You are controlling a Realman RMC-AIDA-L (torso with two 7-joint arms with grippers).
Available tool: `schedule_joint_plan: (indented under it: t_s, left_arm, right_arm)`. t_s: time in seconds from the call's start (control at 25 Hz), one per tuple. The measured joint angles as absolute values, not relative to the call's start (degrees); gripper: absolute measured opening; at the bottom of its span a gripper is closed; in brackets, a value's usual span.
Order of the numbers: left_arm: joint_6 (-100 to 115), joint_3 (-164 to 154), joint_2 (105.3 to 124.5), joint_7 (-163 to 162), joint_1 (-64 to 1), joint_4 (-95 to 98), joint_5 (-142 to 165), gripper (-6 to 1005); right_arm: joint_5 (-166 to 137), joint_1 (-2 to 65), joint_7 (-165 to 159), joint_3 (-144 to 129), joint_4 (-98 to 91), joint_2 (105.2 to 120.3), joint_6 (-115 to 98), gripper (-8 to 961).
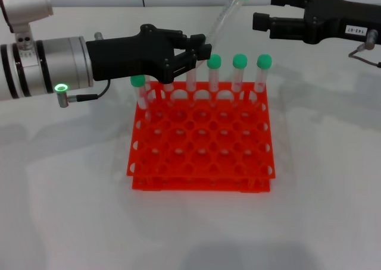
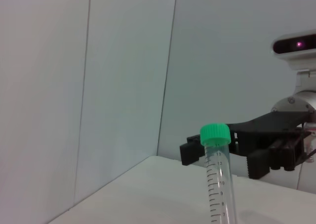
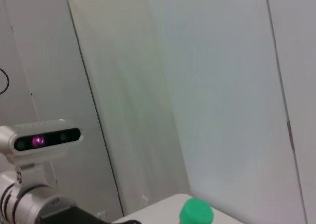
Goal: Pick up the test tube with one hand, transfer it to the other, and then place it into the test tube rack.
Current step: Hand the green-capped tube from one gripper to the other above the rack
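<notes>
The left gripper (image 1: 199,55) hides the lower end of the test tube (image 1: 225,15) and the caps of two tubes at the rack's (image 1: 202,145) 12 o'clock row. The right gripper (image 1: 268,21) runs off the 3 o'clock edge. In the right wrist view only the tube's green cap (image 3: 196,213) shows.

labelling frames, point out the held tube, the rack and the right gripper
tube (image 1: 225,14), head view, clear body below the cap
rack (image 1: 202,157), head view, top grid
right gripper (image 1: 257,19), head view, between its fingertips
</notes>
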State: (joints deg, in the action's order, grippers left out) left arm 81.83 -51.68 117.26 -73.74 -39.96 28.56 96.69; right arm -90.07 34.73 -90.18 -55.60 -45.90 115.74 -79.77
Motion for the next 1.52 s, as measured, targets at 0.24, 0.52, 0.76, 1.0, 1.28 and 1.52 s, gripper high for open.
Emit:
schedule_joint_plan:
  t_s: [0.24,0.52,0.76,1.0,1.28,1.52]
  left_arm:
    - [81.8,-51.7,117.37,-73.7,-39.9,28.6,96.7,190]
    - [81.8,-51.7,117.35,-73.7,-39.8,28.6,96.7,190]
    - [81.9,-51.7,117.42,-73.7,-39.8,28.6,96.6,191]
    - [81.9,-51.7,117.42,-73.6,-39.8,28.6,96.6,191]
    - [81.9,-51.6,117.43,-73.1,-39.8,28.6,96.5,191]
    - [81.9,-51.5,117.43,-73.1,-39.8,28.6,96.5,191]
  right_arm:
    - [-89.8,34.8,-90.4,-56.3,-45.9,115.7,-79.5,816]
    - [-89.7,34.7,-90.8,-56.4,-45.9,115.66,-80.0,816]
    - [-89.7,34.8,-90.9,-56.4,-45.9,115.66,-80.2,815]
    - [-89.0,35.5,-90.9,-56.6,-45.9,115.66,-80.2,814]
    - [-88.9,36.7,-91.6,-57.0,-46.1,115.68,-79.8,814]
    - [-88.3,37.7,-91.9,-57.2,-45.9,115.68,-79.7,813]
